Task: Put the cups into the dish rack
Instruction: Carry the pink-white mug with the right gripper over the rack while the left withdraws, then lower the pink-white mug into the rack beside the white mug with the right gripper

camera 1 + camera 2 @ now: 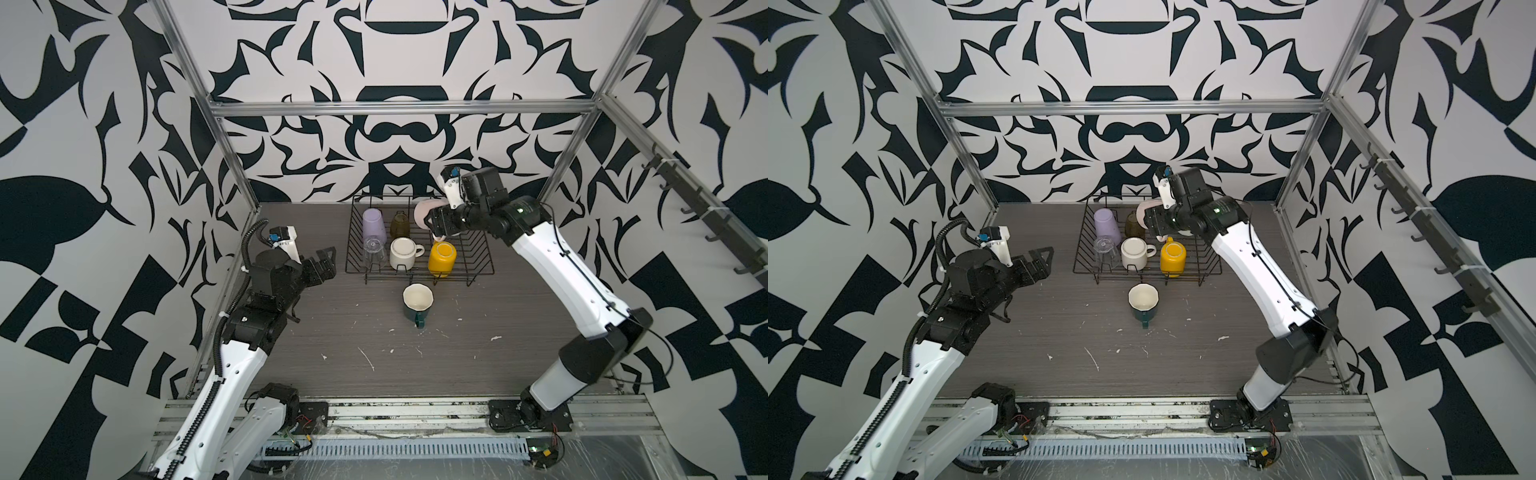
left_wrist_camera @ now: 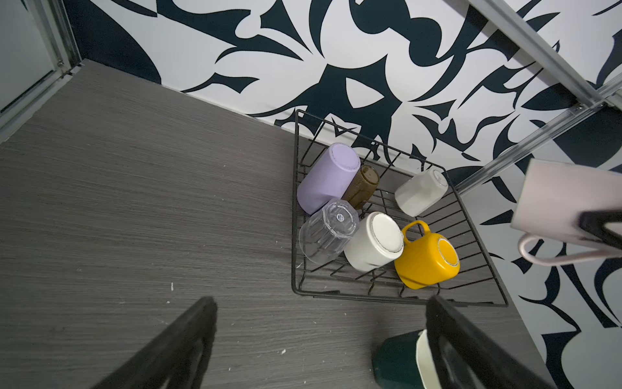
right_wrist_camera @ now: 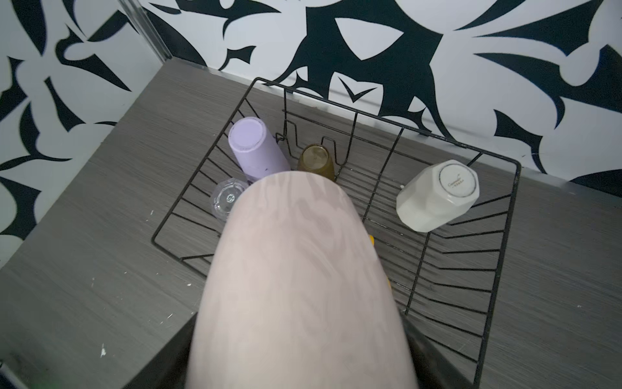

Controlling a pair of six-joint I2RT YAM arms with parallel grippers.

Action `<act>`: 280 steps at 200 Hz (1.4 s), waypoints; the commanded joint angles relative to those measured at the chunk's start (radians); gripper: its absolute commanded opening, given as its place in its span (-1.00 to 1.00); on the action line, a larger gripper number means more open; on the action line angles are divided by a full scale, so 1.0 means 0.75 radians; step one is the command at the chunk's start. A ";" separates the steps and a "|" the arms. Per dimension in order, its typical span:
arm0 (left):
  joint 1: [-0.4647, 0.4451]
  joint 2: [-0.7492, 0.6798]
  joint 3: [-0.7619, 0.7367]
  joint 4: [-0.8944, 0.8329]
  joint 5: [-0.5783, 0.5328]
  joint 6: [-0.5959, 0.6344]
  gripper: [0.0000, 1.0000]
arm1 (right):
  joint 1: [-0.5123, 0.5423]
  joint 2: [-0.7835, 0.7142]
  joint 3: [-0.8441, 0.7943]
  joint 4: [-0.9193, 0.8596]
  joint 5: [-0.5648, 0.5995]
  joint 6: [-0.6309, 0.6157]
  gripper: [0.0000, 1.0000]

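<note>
Grasping the pale pink mug [image 1: 420,210], the right pincer [image 1: 432,224] should lower it gently beside the olive glass [image 1: 400,224].

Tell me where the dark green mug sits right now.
In both top views the dark green mug stands upright on the table, just in front of the dish rack, nearest the yellow mug.

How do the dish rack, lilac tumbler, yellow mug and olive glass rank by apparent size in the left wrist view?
1. dish rack
2. lilac tumbler and yellow mug: too alike to rank
3. olive glass
</note>
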 commanded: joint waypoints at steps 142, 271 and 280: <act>0.015 -0.175 -0.116 -0.103 -0.015 0.012 0.99 | -0.090 0.689 0.858 -0.334 0.165 -0.271 -1.00; 0.014 -0.175 -0.124 -0.123 -0.005 -0.021 0.99 | -0.097 0.886 0.892 -0.220 0.209 -0.539 -1.00; 0.015 -0.171 -0.124 -0.122 -0.004 -0.021 0.99 | -0.097 0.893 0.892 -0.218 0.209 -0.550 -1.00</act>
